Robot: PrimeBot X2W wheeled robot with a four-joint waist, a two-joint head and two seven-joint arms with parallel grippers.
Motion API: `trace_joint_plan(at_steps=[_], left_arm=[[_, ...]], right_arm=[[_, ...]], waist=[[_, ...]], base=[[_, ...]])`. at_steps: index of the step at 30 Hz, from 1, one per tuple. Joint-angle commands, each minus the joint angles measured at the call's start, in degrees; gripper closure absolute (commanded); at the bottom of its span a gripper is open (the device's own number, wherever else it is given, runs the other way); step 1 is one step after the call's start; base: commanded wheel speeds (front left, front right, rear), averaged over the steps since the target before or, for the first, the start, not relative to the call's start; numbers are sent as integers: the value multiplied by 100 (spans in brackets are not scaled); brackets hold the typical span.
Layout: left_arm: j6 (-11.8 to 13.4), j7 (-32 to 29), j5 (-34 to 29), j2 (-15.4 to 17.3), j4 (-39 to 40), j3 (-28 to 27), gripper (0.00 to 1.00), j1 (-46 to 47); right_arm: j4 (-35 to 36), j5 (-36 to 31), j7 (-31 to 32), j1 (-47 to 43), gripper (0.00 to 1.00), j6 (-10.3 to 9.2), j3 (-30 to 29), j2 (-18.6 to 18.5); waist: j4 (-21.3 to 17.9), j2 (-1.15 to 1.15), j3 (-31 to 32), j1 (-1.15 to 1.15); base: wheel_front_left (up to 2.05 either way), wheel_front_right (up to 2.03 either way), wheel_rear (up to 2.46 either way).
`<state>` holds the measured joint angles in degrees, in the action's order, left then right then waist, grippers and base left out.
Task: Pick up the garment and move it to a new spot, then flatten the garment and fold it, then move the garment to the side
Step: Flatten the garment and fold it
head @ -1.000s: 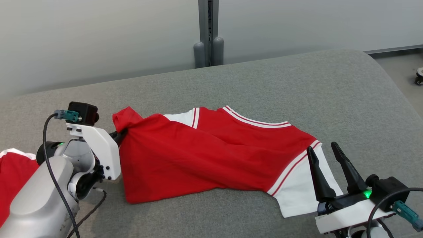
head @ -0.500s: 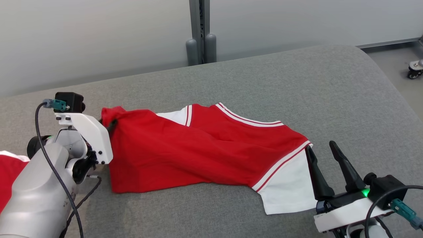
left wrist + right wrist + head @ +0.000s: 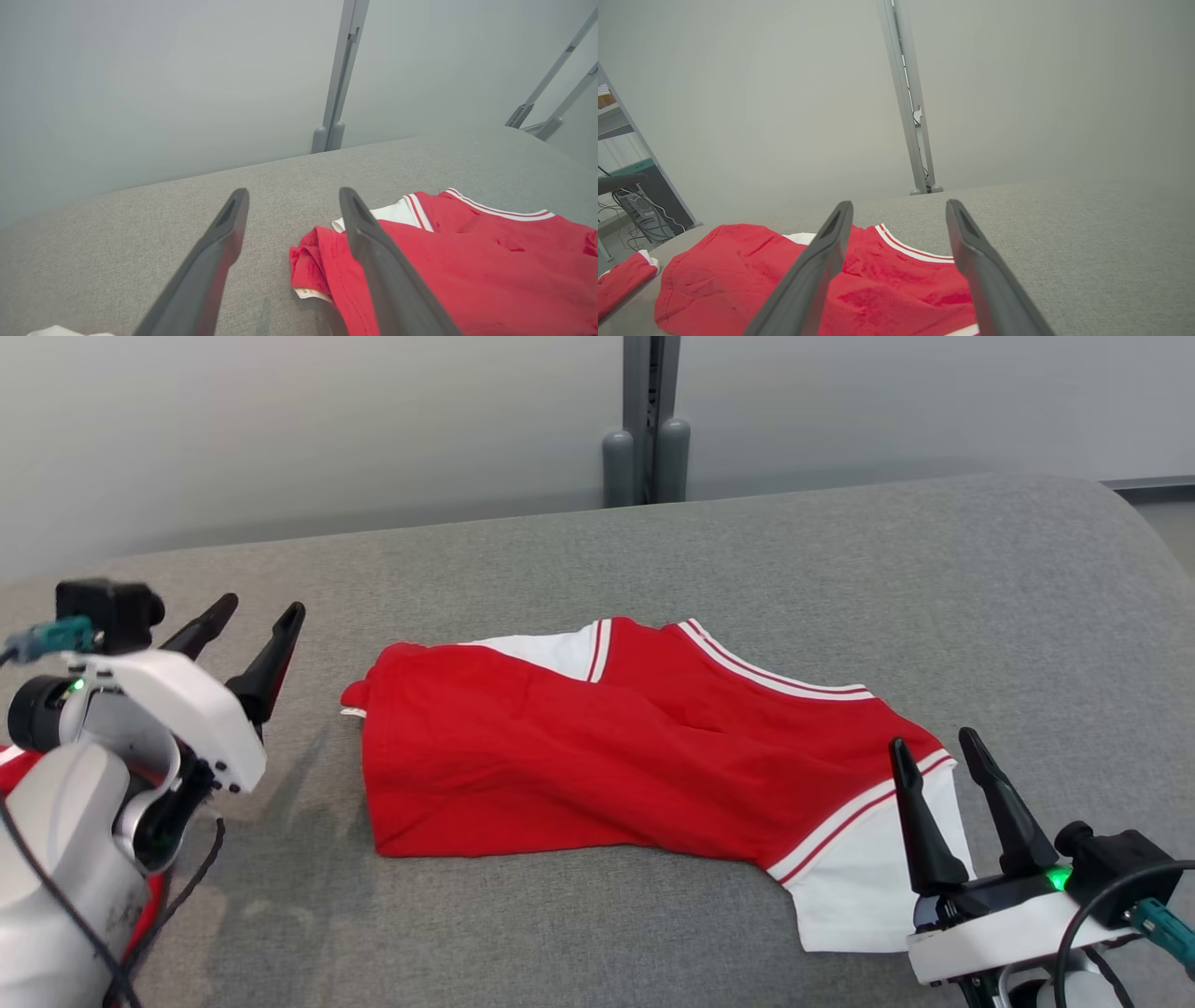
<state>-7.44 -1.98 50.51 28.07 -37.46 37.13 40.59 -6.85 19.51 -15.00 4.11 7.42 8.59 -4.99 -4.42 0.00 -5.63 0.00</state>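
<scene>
Red garment (image 3: 597, 756) with white panels and red-and-white striped trim, spread across the middle of the grey fabric-covered tabletop (image 3: 747, 551), lightly rumpled, lying on its own and held by neither gripper. Long side running from the left toward the near right. White sleeve panel (image 3: 868, 877) at the near right end; 1 bunched red corner with a small white label (image 3: 308, 293) at the left end, seen from the left wrist.

Left gripper (image 3: 263, 605) raised to the left of the garment, well clear of its left edge, 2 dark fingers spread wide and pointing toward the back of the tabletop. In the left wrist view, same gripper (image 3: 293, 191) wide, right finger crossing in front of the garment (image 3: 467, 261).

Right gripper (image 3: 933, 738) at the near right, likewise wide, 2 fingers standing in front of the white sleeve panel; hanging above the cloth, not touching it. In the right wrist view, gripper (image 3: 899, 203) wide with the garment (image 3: 738, 275) beneath and to the left.

Second piece of red cloth (image 3: 621, 280) with white edging off to the left, apart from the garment. Grey post (image 3: 650, 420) against the pale wall behind the tabletop.
</scene>
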Motion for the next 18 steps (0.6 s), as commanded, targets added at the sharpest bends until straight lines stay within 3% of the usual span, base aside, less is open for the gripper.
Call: trace_joint_plan(at_steps=[1,4,9,13,18], left_arm=[[-6,280,33,88,248,-77,0,-253],[76,758,31,147,728,-159,0,-699],[721,1495,-142,108,1568,-392,0,-1434],[1220,1676,-547,90,2193,-533,0,-1952],[1573,1709,-848,-139,2737,-821,0,-2448]], right_arm=[[20,-45,-29,-59,0,14,-46,-27],[57,-47,-29,-111,0,14,-98,-50],[162,-83,-29,-187,0,14,-194,-87],[231,-108,-29,-234,0,14,-240,-123],[288,-148,-29,-314,0,14,-292,-135]], waist=[[77,0,8,0],[140,0,20,0],[200,0,0,0],[214,0,3,0],[224,0,57,0]], base=[[0,0,0],[0,0,0],[0,0,0],[0,0,0],[0,0,0]])
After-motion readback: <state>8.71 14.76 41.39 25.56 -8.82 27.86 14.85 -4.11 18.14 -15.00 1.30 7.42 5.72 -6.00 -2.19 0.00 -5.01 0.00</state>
